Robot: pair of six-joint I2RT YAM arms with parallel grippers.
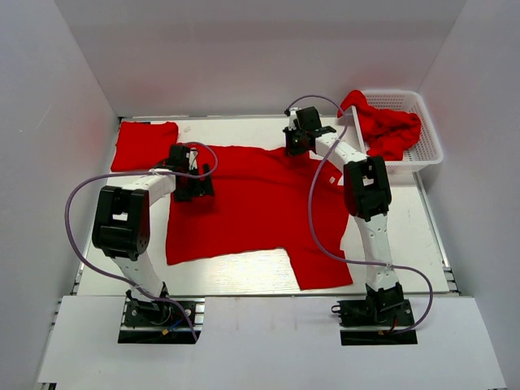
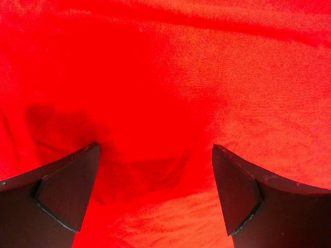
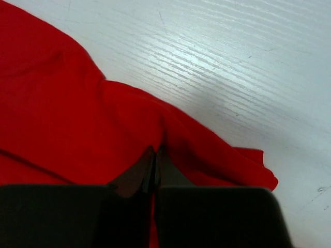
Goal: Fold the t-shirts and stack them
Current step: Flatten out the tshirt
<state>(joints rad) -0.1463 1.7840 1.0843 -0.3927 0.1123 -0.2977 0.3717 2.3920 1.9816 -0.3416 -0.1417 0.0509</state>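
Note:
One red t-shirt [image 1: 252,203] lies spread flat across the middle of the table. A second t-shirt [image 1: 145,145] lies folded at the back left. More red t-shirts [image 1: 390,130] are heaped in the white basket. My left gripper [image 1: 193,192] hovers low over the spread shirt's left part. In the left wrist view the gripper [image 2: 155,155] is open, its fingers [image 2: 67,191] wide apart and red cloth [image 2: 165,77] filling the frame. My right gripper [image 1: 294,146] is at the shirt's back edge. In the right wrist view the gripper [image 3: 155,151] is shut, pinching a ridge of the shirt [image 3: 77,119].
The white mesh basket [image 1: 429,134] stands at the back right, by the right wall. White walls close in the table on the left, back and right. Bare white tabletop [image 3: 232,62] lies beyond the pinched edge of the shirt.

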